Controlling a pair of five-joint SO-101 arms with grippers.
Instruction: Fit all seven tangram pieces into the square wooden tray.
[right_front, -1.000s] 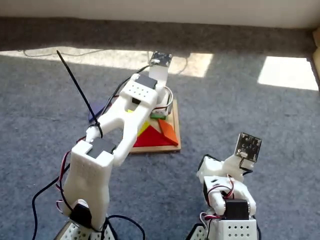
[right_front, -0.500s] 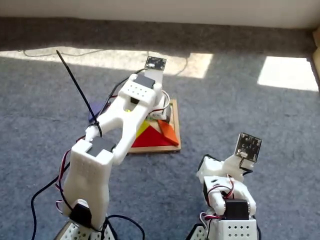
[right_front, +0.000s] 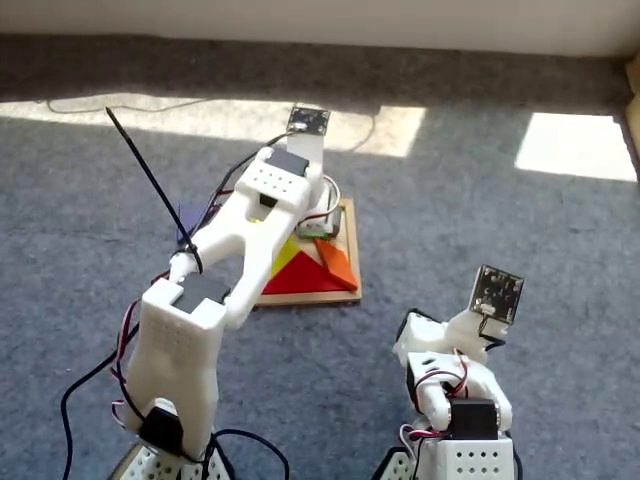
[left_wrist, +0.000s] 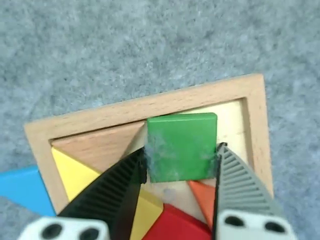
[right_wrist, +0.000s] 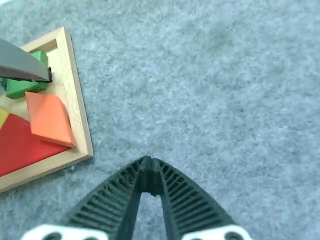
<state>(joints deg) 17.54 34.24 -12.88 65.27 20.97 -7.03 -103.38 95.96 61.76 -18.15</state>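
Note:
My left gripper (left_wrist: 181, 154) is open around the green square (left_wrist: 182, 146), which sits against the far inner edge of the square wooden tray (left_wrist: 150, 107). I cannot tell whether the square rests on the tray floor. Yellow (left_wrist: 75, 172), red (left_wrist: 175, 227) and orange (left_wrist: 202, 195) pieces lie in the tray's near half. A blue piece (left_wrist: 20, 187) lies on the carpet outside the tray, dark blue (right_front: 192, 218) in the high view. My right gripper (right_wrist: 149, 177) is shut on nothing over bare carpet, well off the tray (right_wrist: 75, 105).
Grey carpet surrounds the tray (right_front: 310, 301), with bright sunlit patches (right_front: 575, 145) at the far side. A black cable tie (right_front: 150, 175) sticks up from the left arm. The right arm (right_front: 455, 385) sits folded at the near right. A thin cable (right_front: 120, 105) lies by the far edge.
The left arm's wrist has shifted slightly to the left over the tray's far side, its gripper open around the green square. The right arm has not moved.

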